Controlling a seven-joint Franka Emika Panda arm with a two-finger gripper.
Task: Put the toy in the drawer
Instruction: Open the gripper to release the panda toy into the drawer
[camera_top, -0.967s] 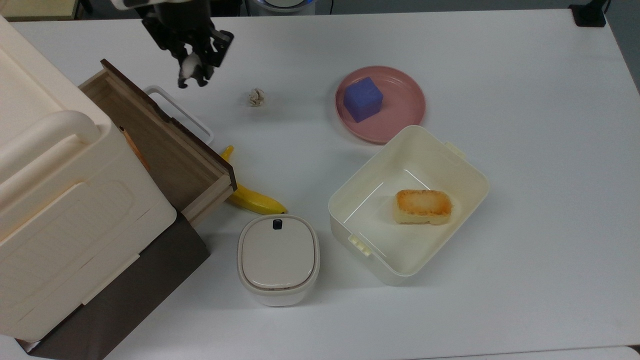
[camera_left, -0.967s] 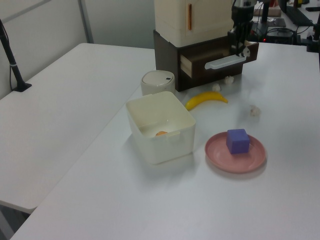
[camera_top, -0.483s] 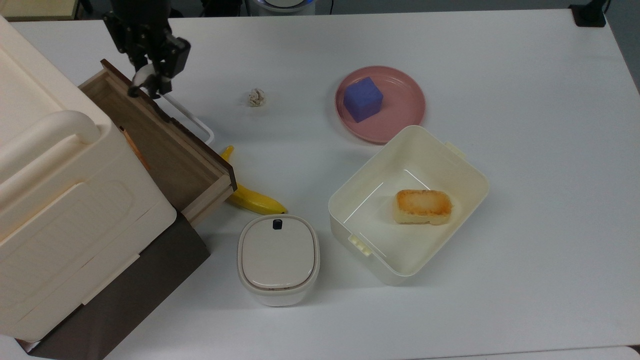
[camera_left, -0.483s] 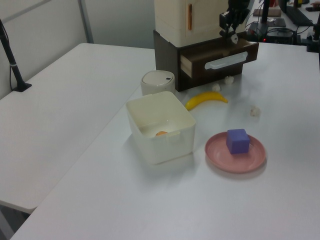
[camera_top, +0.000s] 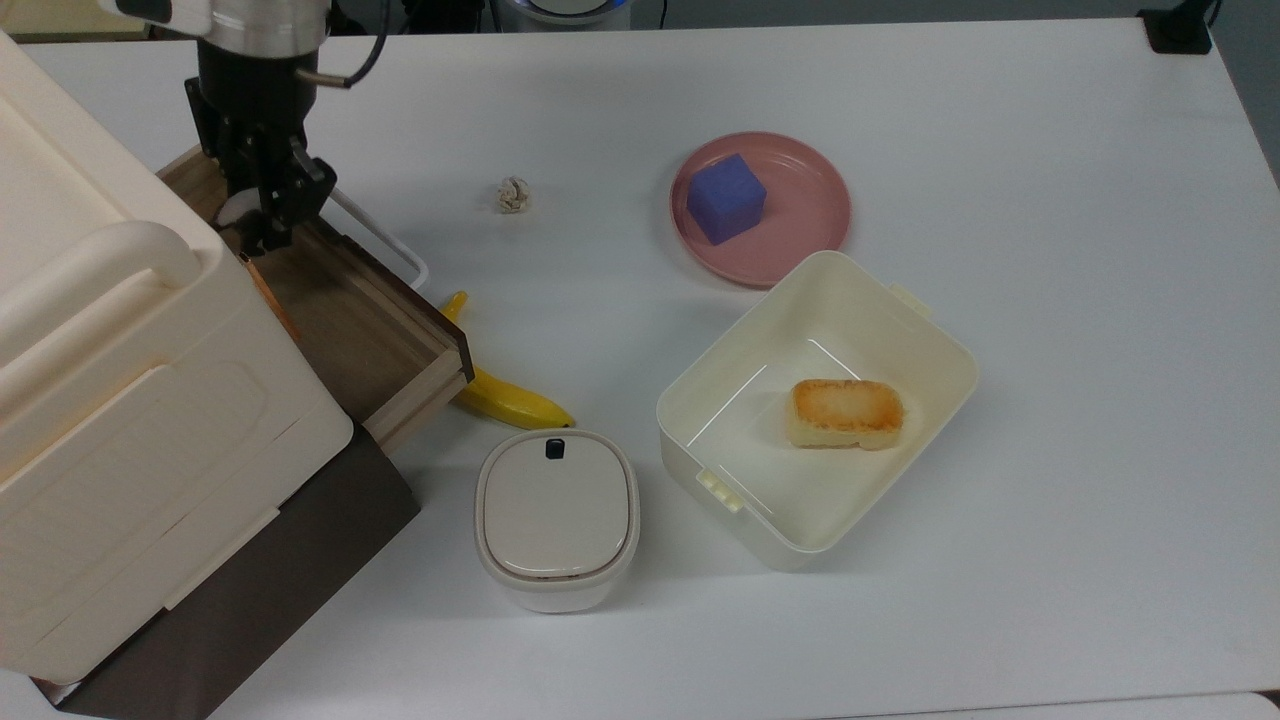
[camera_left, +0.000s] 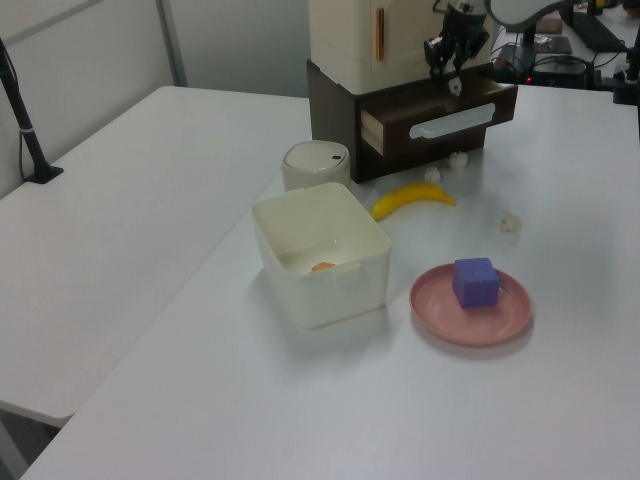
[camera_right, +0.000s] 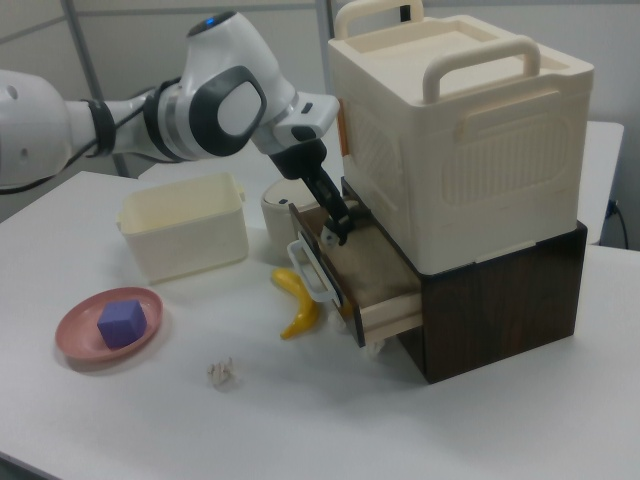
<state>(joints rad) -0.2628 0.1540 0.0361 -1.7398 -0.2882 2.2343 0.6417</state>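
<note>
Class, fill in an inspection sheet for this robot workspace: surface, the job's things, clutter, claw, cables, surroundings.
Surface: white table, bare between items.
Job's things: toy held in the claw above the open drawer; drawer's white loop handle faces the table.
Clutter: banana beside the drawer front; paper wad; purple cube on pink plate; open cream tub holding a toasted bread piece; lidded cream container.
Claw: claw closed on the toy, over the drawer's far end in the top view.
Cables: one cable on the arm.
Surroundings: cream handled box on the dark cabinet.
</note>
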